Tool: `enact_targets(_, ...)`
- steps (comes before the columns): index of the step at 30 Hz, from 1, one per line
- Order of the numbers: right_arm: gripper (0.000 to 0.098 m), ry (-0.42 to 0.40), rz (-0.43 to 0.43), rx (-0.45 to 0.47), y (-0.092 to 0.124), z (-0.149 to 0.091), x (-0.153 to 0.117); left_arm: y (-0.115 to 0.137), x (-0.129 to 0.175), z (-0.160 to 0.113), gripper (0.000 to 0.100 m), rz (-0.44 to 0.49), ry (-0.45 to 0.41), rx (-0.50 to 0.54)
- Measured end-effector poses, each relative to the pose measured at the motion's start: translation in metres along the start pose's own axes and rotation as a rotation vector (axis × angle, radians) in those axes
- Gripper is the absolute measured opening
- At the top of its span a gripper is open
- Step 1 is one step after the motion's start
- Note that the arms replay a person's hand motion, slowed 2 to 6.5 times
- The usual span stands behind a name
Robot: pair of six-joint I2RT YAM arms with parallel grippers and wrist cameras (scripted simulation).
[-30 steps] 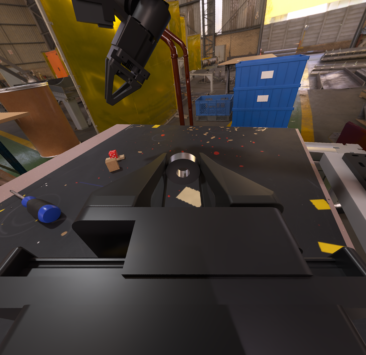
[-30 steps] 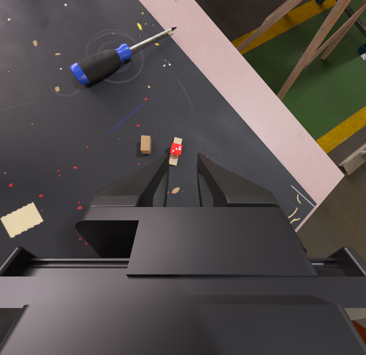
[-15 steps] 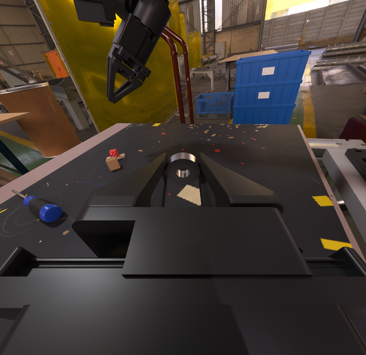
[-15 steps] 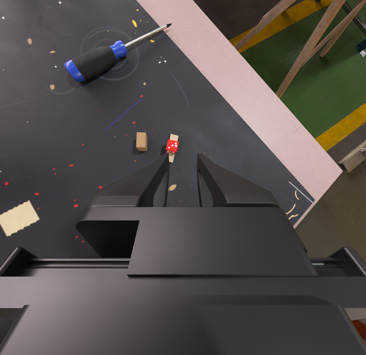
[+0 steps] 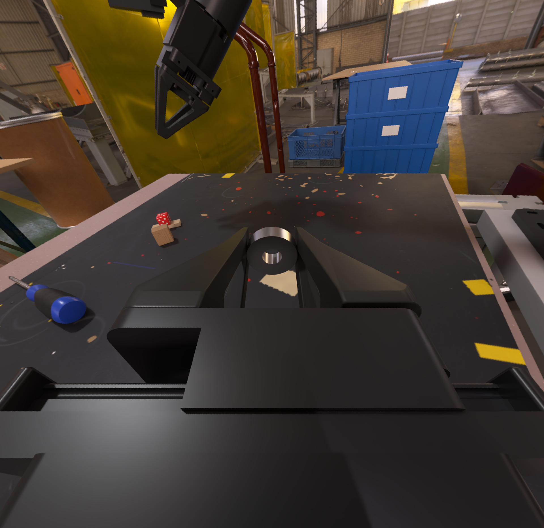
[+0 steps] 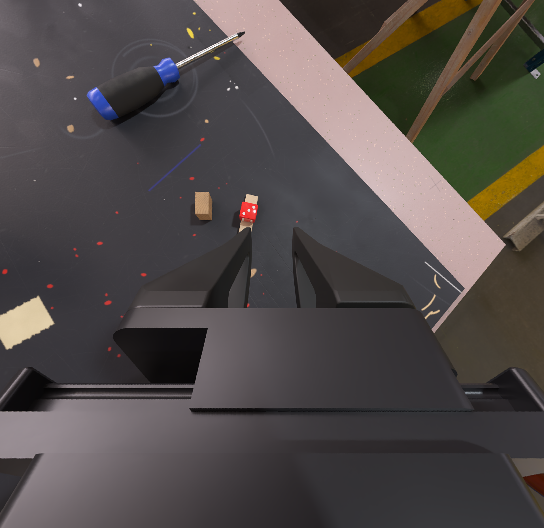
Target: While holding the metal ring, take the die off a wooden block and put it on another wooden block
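Observation:
My left gripper [image 5: 271, 237] is shut on the metal ring [image 5: 271, 250] and holds it well above the dark table top. The red die [image 6: 248, 211] sits on a thin flat wooden block [image 6: 251, 199]. A thicker wooden block [image 6: 203, 206] lies just left of it. My right gripper [image 6: 272, 231] is open and empty, high above the table, with its left fingertip [image 6: 248, 234] over the near end of the thin block. In the left wrist view the die [image 5: 163, 218], the thick block [image 5: 162, 235] and the right gripper [image 5: 162, 129] show at the upper left.
A blue-and-black screwdriver [image 6: 138, 86] lies beyond the blocks near the pink table edge [image 6: 353, 125]; it also shows in the left wrist view [image 5: 56, 303]. Blue crates [image 5: 394, 116] and a brown drum [image 5: 53, 166] stand off the table.
The right gripper has drifted slightly, so the die sits a little farther left and up in its view. The left gripper still holds the ring, with its view tilted slightly.

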State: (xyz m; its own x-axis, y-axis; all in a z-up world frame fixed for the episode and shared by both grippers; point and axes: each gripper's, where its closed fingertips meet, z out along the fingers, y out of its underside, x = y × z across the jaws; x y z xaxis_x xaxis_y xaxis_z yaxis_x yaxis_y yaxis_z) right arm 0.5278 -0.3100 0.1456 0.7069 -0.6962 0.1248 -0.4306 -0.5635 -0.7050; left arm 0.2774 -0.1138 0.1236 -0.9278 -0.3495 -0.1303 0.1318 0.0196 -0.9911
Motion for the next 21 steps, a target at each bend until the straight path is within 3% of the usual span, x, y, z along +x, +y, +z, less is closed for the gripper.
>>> enact_targets(10, 0.0233, 0.010, 0.023, 0.005, 0.0048, -0.0050, 0.0068, 0.0031, -0.0003, 0.0004, 0.026, -0.092, 0.026, 0.001)
enact_targets(21, 0.0233, 0.007, 0.030, 0.002, 0.0071, -0.0057, 0.0092, 0.0051, -0.0024, 0.0002, 0.026, -0.099, 0.026, -0.007)
